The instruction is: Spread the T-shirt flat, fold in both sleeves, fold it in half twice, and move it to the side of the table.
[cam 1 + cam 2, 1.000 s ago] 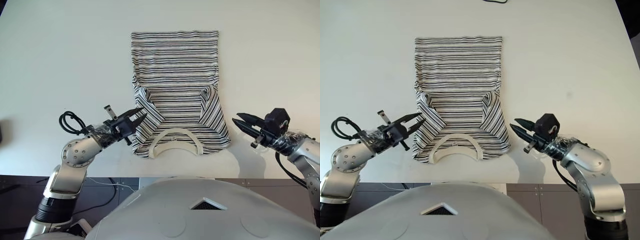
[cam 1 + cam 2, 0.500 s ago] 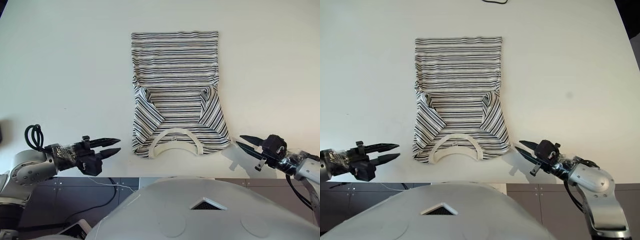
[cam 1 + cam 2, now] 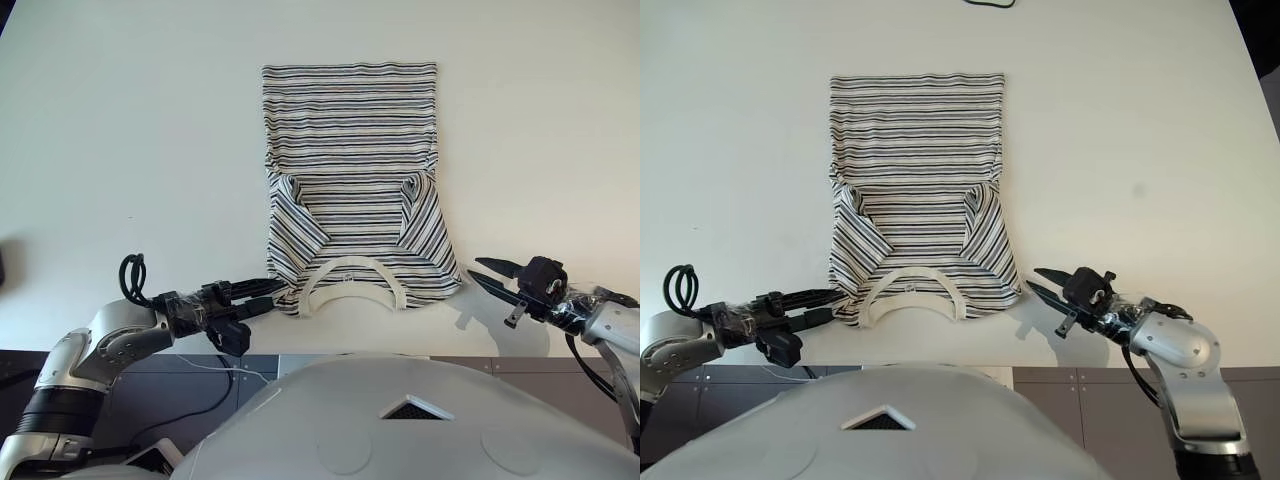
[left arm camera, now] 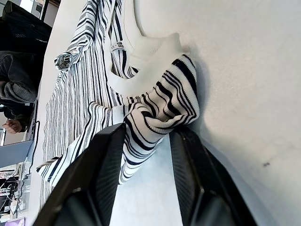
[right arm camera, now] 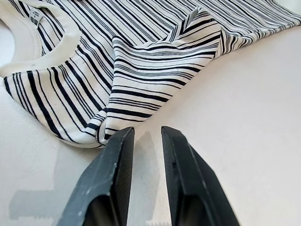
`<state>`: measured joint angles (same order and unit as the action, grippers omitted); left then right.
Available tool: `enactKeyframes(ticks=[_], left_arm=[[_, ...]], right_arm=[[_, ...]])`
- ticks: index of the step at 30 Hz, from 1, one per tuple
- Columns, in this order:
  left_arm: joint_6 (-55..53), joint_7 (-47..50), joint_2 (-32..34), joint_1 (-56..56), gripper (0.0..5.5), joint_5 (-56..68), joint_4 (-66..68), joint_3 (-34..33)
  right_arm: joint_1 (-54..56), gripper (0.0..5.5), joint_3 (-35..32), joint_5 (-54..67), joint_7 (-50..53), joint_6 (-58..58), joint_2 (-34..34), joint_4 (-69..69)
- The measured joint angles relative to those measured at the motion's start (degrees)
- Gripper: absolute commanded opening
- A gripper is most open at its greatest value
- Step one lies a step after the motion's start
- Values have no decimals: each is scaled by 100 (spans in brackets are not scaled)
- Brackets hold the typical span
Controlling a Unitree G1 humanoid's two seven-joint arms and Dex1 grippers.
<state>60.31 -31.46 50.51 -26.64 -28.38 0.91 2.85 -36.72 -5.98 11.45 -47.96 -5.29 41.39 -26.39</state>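
T-shirt (image 3: 350, 150) lies flat on the white table (image 3: 120, 120), both sleeves already folded in over the chest and the white collar (image 3: 352, 265) at the edge nearest me, between my two pincers. Left pincer (image 3: 272, 290) is low at the table's near edge. It's at the shirt's collar-side corner on my left, with the jaws parted and straddling it. In the left wrist view the bunched striped corner (image 4: 160, 108) sits between the two black fingers (image 4: 110, 160), against one of them with a sliver of gap to the other, so not clamped. Right pincer (image 3: 473, 268) is just off the opposite collar-side corner, tips aimed at it but apart from the cloth. Its jaws are at a narrow gap with nothing between them. The hem end lies well beyond both pincers, toward the far side of the table.
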Motion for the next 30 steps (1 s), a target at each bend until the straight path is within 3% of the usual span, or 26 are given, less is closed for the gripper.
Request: enactKeyframes(ticks=[16, 26, 30], left_arm=[[105, 376, 369, 439, 169, -163, 164, 421], [-89, 193, 650, 425, 15, 10, 115, 782], [-154, 137, 796, 411, 15, 125, 118, 824]], right_arm=[[45, 105, 227, -232, 8, 23, 0, 195], [-51, 105, 211, -358, -36, 218, 38, 292], [-207, 105, 14, -634, -128, 787, 263, 409]])
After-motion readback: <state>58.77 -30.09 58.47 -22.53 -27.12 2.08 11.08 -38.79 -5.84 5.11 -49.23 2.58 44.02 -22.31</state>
